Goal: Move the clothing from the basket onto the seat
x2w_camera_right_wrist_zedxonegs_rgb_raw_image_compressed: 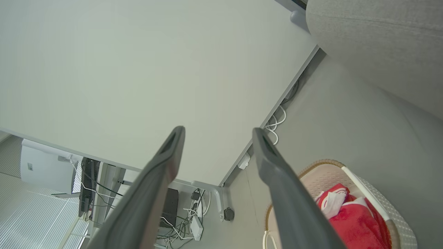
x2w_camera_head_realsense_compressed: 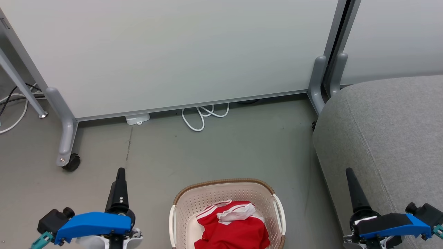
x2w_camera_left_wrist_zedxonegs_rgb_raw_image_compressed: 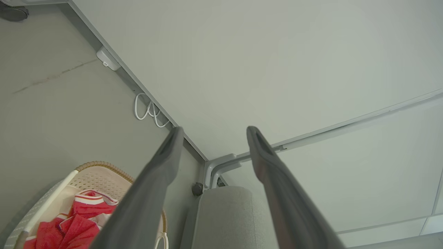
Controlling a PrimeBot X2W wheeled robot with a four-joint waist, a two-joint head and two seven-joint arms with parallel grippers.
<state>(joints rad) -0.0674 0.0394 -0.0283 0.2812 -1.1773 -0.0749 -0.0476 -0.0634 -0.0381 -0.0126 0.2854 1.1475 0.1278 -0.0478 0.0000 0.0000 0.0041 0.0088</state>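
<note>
The cream basket [x2w_camera_head_realsense_compressed: 226, 182] with its brown rim stands on the floor at the bottom centre. Inside lies the clothing [x2w_camera_head_realsense_compressed: 235, 230], red fabric with white striped trim on top. The grey seat [x2w_camera_head_realsense_compressed: 391, 131] fills the right side, its rounded edge just right of the basket. My left gripper [x2w_camera_head_realsense_compressed: 120, 173] hovers left of the basket, and my right gripper [x2w_camera_head_realsense_compressed: 349, 173] hangs over the seat's front edge. The left wrist view shows the left gripper [x2w_camera_left_wrist_zedxonegs_rgb_raw_image_compressed: 215, 129] open and empty, with the basket [x2w_camera_left_wrist_zedxonegs_rgb_raw_image_compressed: 100, 166], clothing [x2w_camera_left_wrist_zedxonegs_rgb_raw_image_compressed: 79, 221] and seat [x2w_camera_left_wrist_zedxonegs_rgb_raw_image_compressed: 228, 214] in view. The right gripper [x2w_camera_right_wrist_zedxonegs_rgb_raw_image_compressed: 218, 130] is open too, near the basket [x2w_camera_right_wrist_zedxonegs_rgb_raw_image_compressed: 322, 164].
Pale grey partition panels [x2w_camera_head_realsense_compressed: 173, 52] stand behind on grey feet, one with a black caster [x2w_camera_head_realsense_compressed: 71, 162]. A white cable loop [x2w_camera_head_realsense_compressed: 200, 117] and a white adapter [x2w_camera_head_realsense_compressed: 137, 118] lie under the panel. A desk leg [x2w_camera_head_realsense_compressed: 20, 86] and more cables sit far left.
</note>
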